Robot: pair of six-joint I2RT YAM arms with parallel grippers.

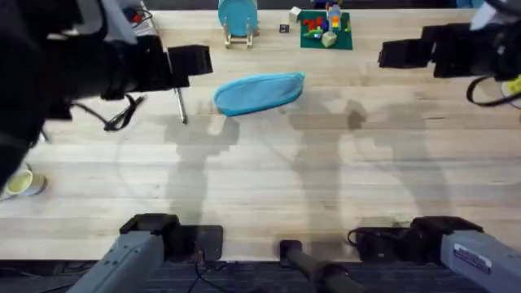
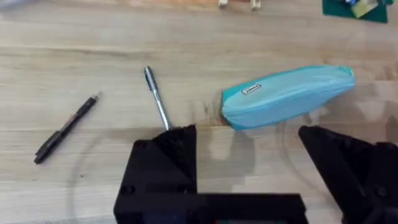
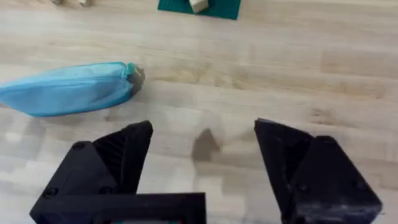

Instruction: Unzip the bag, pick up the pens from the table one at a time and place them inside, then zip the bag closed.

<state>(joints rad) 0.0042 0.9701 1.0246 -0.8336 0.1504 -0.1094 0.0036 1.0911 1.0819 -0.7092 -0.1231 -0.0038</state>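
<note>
While both tools hang parted above the surface (image 1: 269, 187), nothing is held yet.

Nearest in the left wrist view, the left tool (image 2: 249, 158) stands wide apart and empty; just beyond it lies the silver-grey pen (image 2: 157, 98), with the black pen (image 2: 66, 128) well apart to one side. Both look light, stiff and slick, so likely best pinched mid-barrel, across the shaft. Farther on, the light-blue pencil pouch (image 2: 287, 95) lies flat and zipped; soft fabric should buckle, so one tool probably pins an end while the other takes the zipper pull, too small to make out. Right tool (image 3: 202, 155) is likewise apart, pouch (image 3: 68, 88) beyond it.
</note>
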